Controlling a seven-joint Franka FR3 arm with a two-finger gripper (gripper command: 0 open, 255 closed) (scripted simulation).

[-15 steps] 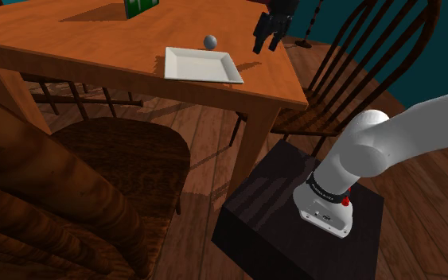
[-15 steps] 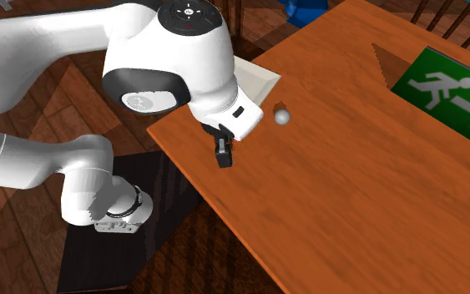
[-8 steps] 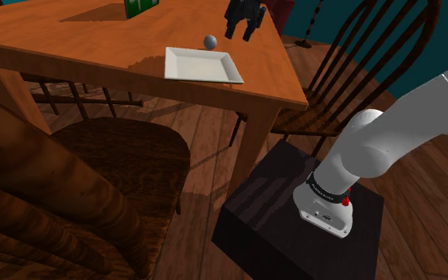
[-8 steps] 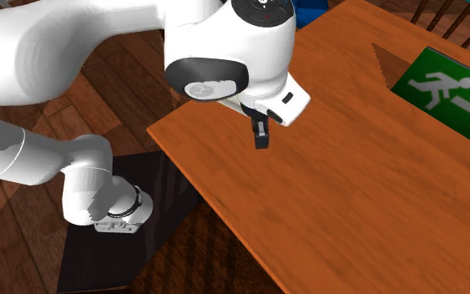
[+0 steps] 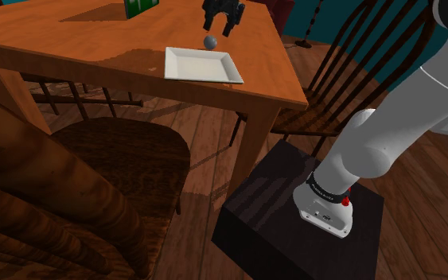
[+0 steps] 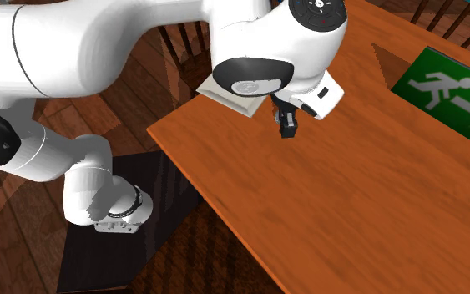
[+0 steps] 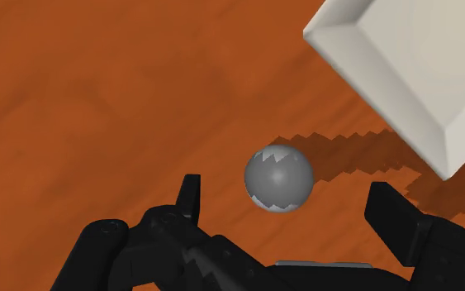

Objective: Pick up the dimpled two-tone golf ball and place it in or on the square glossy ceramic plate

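1. Nearest in the shoulder view, the square white plate sits on the wooden table.
2. The grey golf ball rests at the plate's 12 o'clock, just beside its rim.
3. The gripper hovers above the ball, fingers spread, holding nothing.
4. The ball is likely light, hard, slick and prone to roll, so pinch it across its widest middle.
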